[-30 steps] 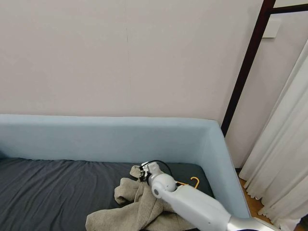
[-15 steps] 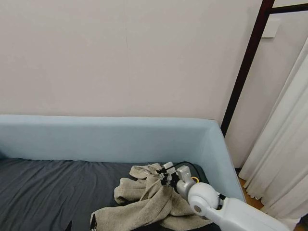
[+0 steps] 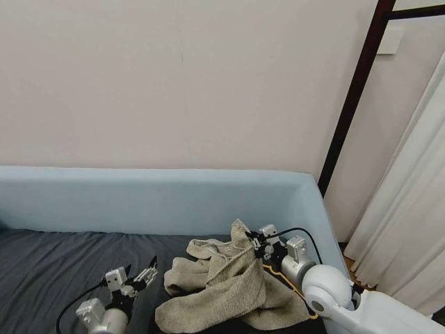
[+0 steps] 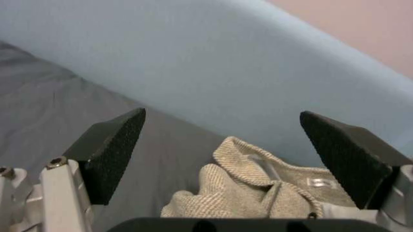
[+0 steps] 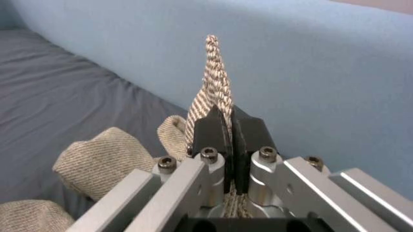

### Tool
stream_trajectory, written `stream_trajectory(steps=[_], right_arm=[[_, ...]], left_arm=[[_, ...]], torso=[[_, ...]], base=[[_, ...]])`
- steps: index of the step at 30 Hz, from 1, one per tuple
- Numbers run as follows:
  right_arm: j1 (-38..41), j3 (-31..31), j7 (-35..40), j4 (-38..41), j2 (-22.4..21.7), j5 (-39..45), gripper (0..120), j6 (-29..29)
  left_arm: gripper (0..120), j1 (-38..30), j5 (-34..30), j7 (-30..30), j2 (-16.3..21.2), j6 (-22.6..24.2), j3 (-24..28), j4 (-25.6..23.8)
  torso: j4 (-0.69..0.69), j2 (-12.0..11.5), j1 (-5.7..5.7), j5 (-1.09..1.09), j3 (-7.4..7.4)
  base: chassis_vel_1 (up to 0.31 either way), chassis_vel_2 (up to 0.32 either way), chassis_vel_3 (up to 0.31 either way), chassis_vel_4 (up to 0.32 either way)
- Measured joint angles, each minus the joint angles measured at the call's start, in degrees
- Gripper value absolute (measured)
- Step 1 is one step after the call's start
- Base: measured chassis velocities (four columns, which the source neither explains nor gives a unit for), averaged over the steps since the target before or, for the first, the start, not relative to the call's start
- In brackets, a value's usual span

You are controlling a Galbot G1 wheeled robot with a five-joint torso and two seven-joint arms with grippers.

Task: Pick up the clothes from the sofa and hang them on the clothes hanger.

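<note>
A beige knitted garment (image 3: 229,285) lies bunched on the dark grey sofa seat (image 3: 49,271), near the right end. My right gripper (image 3: 252,243) is shut on a fold of it and holds that fold up above the pile; in the right wrist view the cloth (image 5: 214,72) sticks out between the closed fingers (image 5: 213,128). My left gripper (image 3: 138,273) hangs open to the left of the pile, apart from it. Seen from the left wrist, the garment's collar (image 4: 258,191) lies between the spread fingertips (image 4: 116,145), farther off. A yellow hanger edge (image 3: 292,278) peeks out beside the cloth.
The light blue sofa back (image 3: 139,202) and right armrest (image 3: 316,223) enclose the seat. A dark upright pole (image 3: 351,104) stands at the right by the wall, with white curtains (image 3: 410,229) beyond it.
The right gripper has lifted the garment's fold up and to the right, stretching the cloth. The left gripper has risen into the head view at the lower left.
</note>
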Motion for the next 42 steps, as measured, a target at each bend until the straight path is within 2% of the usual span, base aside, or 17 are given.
stream_trajectory(steps=[1,3,4,6,9,10,12,13,16,18,23,24,27,28,30,37,42], right_arm=[[0.5,-0.5,-0.3,-0.2,0.2,0.2,0,0.1],[0.3,-0.4,-0.3,-0.1,-0.2,0.4,0,0.2],[0.3,-0.4,-0.3,-0.1,-0.2,0.4,0,0.2],[-0.1,0.2,-0.3,0.1,-0.6,0.8,0,0.2],[-0.7,0.7,-0.3,0.6,-1.2,0.9,0,0.3],[-0.7,0.7,-0.3,0.6,-1.2,0.9,0,0.3],[-0.9,0.9,-0.1,0.7,-1.3,1.1,0,0.3],[-0.9,0.9,-0.1,0.7,-1.3,1.1,0,0.3],[-0.9,1.0,0.3,1.0,-1.4,1.5,0,0.3],[-1.0,1.1,0.4,1.1,-1.5,1.6,0,0.3],[-1.9,2.4,0.6,2.2,-2.1,3.3,0,0.3],[-1.9,2.4,0.6,2.2,-2.1,3.3,0,0.3],[-2.1,2.8,0.7,2.4,-2.2,3.7,0,0.3],[-2.1,2.8,0.7,2.4,-2.2,3.7,0,0.3],[-2.5,3.6,0.9,3.0,-2.8,4.3,0,0.3],[-3.1,4.1,0.8,3.1,-3.2,4.3,0,0.3],[-3.2,4.5,0.8,3.2,-3.0,4.7,0,0.3]], left_arm=[[94,-3.2,-1.9,-0.2,0.7,1.3,0.9,1.9],[95,-8.5,-5.6,-1.1,1.3,3.3,3.2,5.5],[95,-8.5,-5.6,-1.1,1.3,3.3,3.2,5.5],[95,-16.3,-10.5,-2.9,1.0,5.4,6.3,10.0],[96,-26.0,-15.2,-4.5,-1.7,7.3,10.8,16.0],[96,-26.0,-15.2,-4.5,-1.7,7.3,10.8,16.0],[96,-32.2,-17.7,-4.7,-4.7,8.4,15.4,21.0],[96,-32.2,-17.7,-4.7,-4.7,8.4,15.4,21.0],[97,-37.1,-18.0,-4.1,-7.6,8.7,19.8,27.3],[97,-38.1,-18.0,-3.8,-8.2,8.7,20.6,29.0],[98,-42.7,-14.3,2.3,-13.1,6.7,24.0,39.7],[98,-42.7,-14.3,2.3,-13.1,6.7,24.0,39.7],[98,-44.4,-14.0,2.7,-17.0,6.5,24.7,44.7],[98,-44.4,-14.0,2.7,-17.0,6.5,24.7,44.7],[97,-44.7,-14.0,2.3,-20.0,7.2,23.8,51.1],[97,-43.4,-13.9,2.8,-19.9,8.4,22.6,53.5],[97,-44.2,-12.3,5.1,-20.1,8.6,22.2,57.8]], torso=[[0.09,0.0,0.0,0.01,0.0],[0.01,0.0,0.0,-0.02,0.0],[0.01,0.0,0.0,-0.02,0.0],[0.02,0.0,0.0,0.01,0.0],[0.0,0.0,0.0,0.01,0.0],[0.0,0.0,0.0,0.01,0.0],[-0.02,0.0,0.01,0.0,0.01],[-0.02,0.0,0.01,0.0,0.01],[0.0,0.0,0.0,0.01,0.01],[0.01,0.0,0.0,0.01,0.0],[0.03,0.0,0.0,0.01,0.0],[0.03,0.0,0.0,0.01,0.0],[-0.01,0.0,0.0,0.01,0.0],[-0.01,0.0,0.0,0.01,0.0],[0.01,0.0,0.0,0.0,0.0],[0.02,0.0,-0.01,0.0,-0.01],[0.02,0.0,-0.01,0.0,-0.01]], base=[[0.0,0.0,0.0,0.0],[0.0,0.0,0.0,0.0],[0.0,0.0,0.0,0.0],[0.0,0.0,0.0,0.0],[0.0,0.0,0.0,0.0],[0.0,0.0,0.0,0.0],[0.0,0.0,0.0,0.0],[0.0,0.0,0.0,0.0],[0.0,0.0,0.0,0.0],[0.0,0.0,0.0,0.0],[0.0,0.0,0.0,0.0],[0.0,0.0,0.0,0.0],[0.0,0.0,0.0,0.0],[0.0,0.0,0.0,0.0],[0.0,0.0,0.0,0.0],[0.0,0.0,0.0,0.0],[0.0,0.0,0.0,0.0]])
